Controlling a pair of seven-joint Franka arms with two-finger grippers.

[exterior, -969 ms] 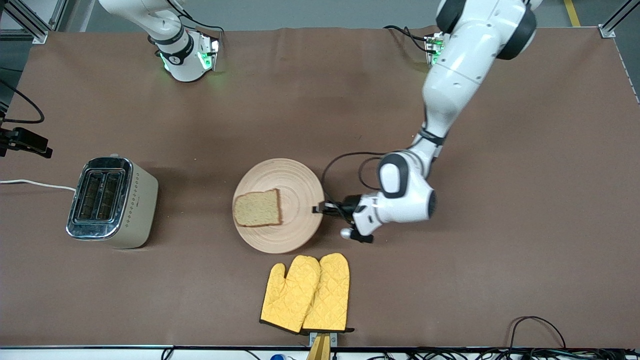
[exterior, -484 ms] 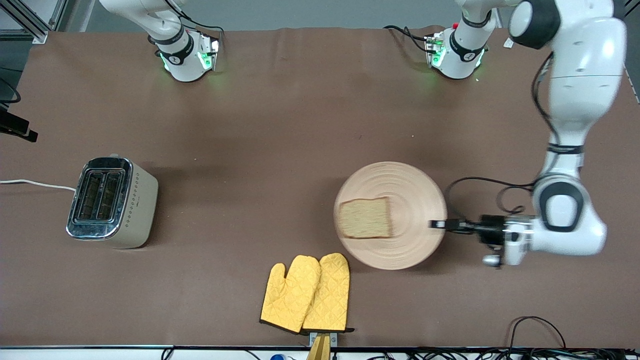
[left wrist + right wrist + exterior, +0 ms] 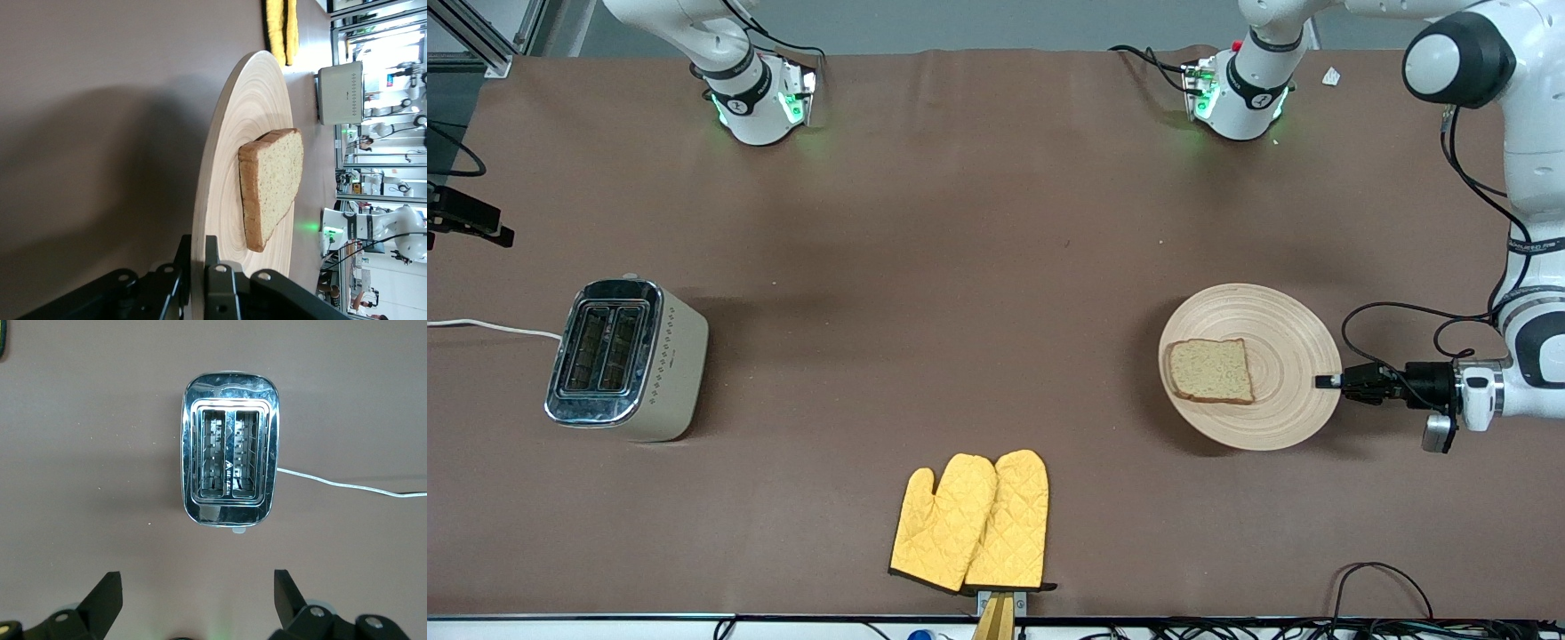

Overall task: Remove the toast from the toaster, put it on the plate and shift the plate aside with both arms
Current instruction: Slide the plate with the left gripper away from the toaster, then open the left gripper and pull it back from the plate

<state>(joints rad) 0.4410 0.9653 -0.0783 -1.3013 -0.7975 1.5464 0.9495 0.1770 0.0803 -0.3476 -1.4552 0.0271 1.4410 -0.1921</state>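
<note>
The worktop (image 3: 960,222) carries the plate (image 3: 1289,391) toward the left arm's end, about midway from front to back. The toaster (image 3: 627,360) stands at the right arm's end. The toast (image 3: 1209,371) lies on the plate. The left gripper (image 3: 1327,381) has its jaws pinched on the plate's rim. The right gripper (image 3: 193,600), jaws wide, hangs over the toaster.

Even overhead light on your brown cloth desk (image 3: 960,222); soft shadows beside the chrome-topped cream toaster (image 3: 624,359) and round bamboo plate (image 3: 1280,320). Glare on chrome; frames sharp.
</note>
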